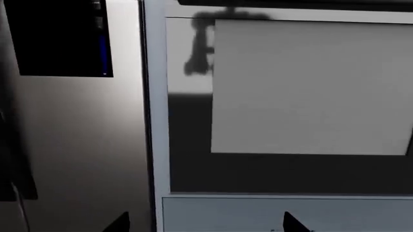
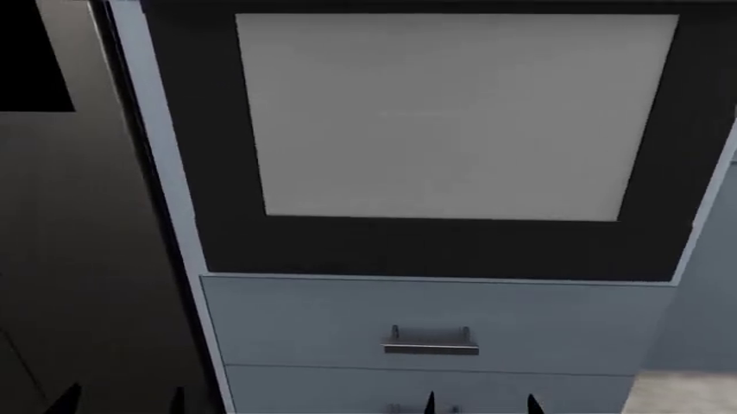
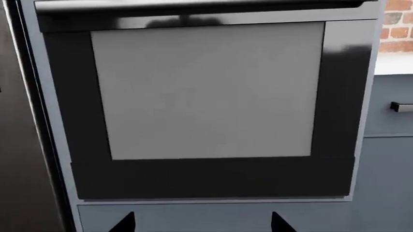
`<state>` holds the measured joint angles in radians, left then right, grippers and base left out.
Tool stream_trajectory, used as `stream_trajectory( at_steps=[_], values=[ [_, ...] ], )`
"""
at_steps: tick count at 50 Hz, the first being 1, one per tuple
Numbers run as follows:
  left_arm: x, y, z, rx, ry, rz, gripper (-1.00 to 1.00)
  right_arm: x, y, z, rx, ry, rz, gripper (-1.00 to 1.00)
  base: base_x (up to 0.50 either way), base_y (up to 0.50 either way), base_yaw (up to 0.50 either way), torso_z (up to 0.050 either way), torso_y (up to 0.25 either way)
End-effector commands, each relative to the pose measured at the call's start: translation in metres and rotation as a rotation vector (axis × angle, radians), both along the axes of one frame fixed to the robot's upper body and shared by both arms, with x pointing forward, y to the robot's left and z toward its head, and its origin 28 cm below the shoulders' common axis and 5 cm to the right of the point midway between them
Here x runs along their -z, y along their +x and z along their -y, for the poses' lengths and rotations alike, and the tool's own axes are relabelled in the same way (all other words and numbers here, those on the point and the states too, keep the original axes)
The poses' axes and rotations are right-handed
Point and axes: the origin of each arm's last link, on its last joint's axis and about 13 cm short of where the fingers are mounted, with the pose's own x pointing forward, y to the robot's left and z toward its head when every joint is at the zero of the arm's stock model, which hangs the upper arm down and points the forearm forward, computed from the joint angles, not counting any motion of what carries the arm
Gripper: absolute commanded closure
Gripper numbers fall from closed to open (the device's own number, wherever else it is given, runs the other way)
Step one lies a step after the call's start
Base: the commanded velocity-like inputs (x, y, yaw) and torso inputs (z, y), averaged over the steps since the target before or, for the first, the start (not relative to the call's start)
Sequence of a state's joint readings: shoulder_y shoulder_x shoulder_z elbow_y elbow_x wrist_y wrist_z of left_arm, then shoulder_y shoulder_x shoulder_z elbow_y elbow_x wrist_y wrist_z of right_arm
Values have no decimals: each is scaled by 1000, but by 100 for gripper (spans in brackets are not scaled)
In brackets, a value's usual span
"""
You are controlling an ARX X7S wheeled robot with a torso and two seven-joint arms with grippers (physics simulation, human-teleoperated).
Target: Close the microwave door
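No microwave or microwave door shows in any view. Straight ahead is a built-in oven front (image 2: 437, 246) with a black frame and a pale grey window (image 2: 455, 116); it also shows in the left wrist view (image 1: 193, 164) and the right wrist view (image 3: 206, 179). My left gripper (image 1: 206, 224) is open with nothing between its fingers. It hangs low at the seam between the cabinet and the dark panel (image 2: 120, 404). My right gripper (image 3: 201, 223) is open and empty too. It sits in front of the drawers under the oven (image 2: 481, 404).
A tall dark panel (image 2: 69, 259) stands left of the oven cabinet. Grey drawers with a metal bar handle (image 2: 431, 342) sit below the oven. To the right are a brick wall (image 3: 397, 26) and a grey cabinet with a handle (image 3: 401, 107).
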<state>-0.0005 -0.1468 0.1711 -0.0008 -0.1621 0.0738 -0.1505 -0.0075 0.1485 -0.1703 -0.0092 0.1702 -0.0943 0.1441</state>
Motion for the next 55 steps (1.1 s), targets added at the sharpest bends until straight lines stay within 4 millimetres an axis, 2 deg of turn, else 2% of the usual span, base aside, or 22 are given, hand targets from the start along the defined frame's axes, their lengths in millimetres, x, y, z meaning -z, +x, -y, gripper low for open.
stream_trajectory(
  at_steps=[1, 55],
  values=[
    [0, 0, 0, 0, -1, 0, -100, 0, 0, 0, -1, 1, 0, -100, 0, 500, 0, 0, 0],
    [1, 0, -1, -1, -2, 3, -100, 0, 0, 0, 0, -4, -5, -100, 0, 500, 0, 0, 0]
  ],
)
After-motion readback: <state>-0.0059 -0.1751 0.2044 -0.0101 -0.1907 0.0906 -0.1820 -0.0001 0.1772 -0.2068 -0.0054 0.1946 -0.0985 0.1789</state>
